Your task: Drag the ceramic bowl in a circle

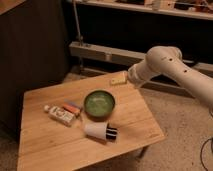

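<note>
The ceramic bowl (99, 104) is round, glossy green with a darker rim, and sits upright near the middle of the wooden table (45, 145). My gripper (119, 79) is a pale yellowish tip at the end of the white arm (165, 65). It hovers above the table's far edge, behind and to the right of the bowl, and is not touching it. It holds nothing that I can see.
A white cup with a black end (100, 131) lies on its side just in front of the bowl. A white tube and a small orange packet (62, 113) lie to the bowl's left. A metal rail and dark shelving (100, 50) stand behind the table.
</note>
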Robot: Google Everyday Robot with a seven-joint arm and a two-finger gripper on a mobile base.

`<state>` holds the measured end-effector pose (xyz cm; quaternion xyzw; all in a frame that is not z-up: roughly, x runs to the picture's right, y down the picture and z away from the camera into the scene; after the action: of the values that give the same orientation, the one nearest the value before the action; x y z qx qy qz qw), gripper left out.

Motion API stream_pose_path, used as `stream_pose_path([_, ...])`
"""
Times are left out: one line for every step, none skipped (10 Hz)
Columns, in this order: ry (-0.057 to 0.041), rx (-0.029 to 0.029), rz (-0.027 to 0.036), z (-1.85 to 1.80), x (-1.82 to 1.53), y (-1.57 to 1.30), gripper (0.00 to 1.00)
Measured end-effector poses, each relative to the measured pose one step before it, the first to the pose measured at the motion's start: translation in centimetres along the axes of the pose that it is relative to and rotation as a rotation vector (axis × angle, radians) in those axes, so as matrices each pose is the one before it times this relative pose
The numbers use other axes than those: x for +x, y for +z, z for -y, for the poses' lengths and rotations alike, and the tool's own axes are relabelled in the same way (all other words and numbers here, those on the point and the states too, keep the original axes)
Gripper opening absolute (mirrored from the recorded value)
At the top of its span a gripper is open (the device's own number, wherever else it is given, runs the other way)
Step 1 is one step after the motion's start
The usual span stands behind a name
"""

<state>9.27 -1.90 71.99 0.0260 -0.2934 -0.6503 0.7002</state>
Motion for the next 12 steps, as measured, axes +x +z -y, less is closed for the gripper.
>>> stream_pose_path([0.01728, 0.00365, 0.02213, -0.441, 0.066, 1.421, 0.80])
stream_pose_path([0.02350, 0.00108, 0.02625, -0.778, 0.125, 1.762, 0.80])
stream_pose_path([0.01706, 0.00115, 0.02267, -0.609, 0.081, 1.552, 0.80])
stream_pose_path([0.01598, 0.00384, 0.02493, -0.671, 0.037, 1.766, 0.80])
stream_pose_path([0.01645, 0.00840, 0.02321, -0.637, -0.013, 1.632, 0.80])
stream_pose_path([0.00881, 0.01062, 0.02246, -0.540, -0.086, 1.375, 0.80])
stream_pose_path([0.00771, 0.00866, 0.02217, -0.456, 0.013, 1.229, 0.80])
stream_pose_path([0.00203, 0.00037, 0.03078, -0.259, 0.104, 1.707, 0.80])
stream_pose_path([0.00099, -0.00318, 0.02596, -0.089, 0.211, 1.321, 0.80])
stream_pose_path([0.00787, -0.00459, 0.03513, -0.400, 0.165, 1.588, 0.80])
stream_pose_path([0.00899, -0.00199, 0.01591, -0.420, 0.361, 0.875, 0.80])
stream_pose_path([0.00548, -0.00145, 0.01144, -0.174, 0.236, 0.399, 0.80])
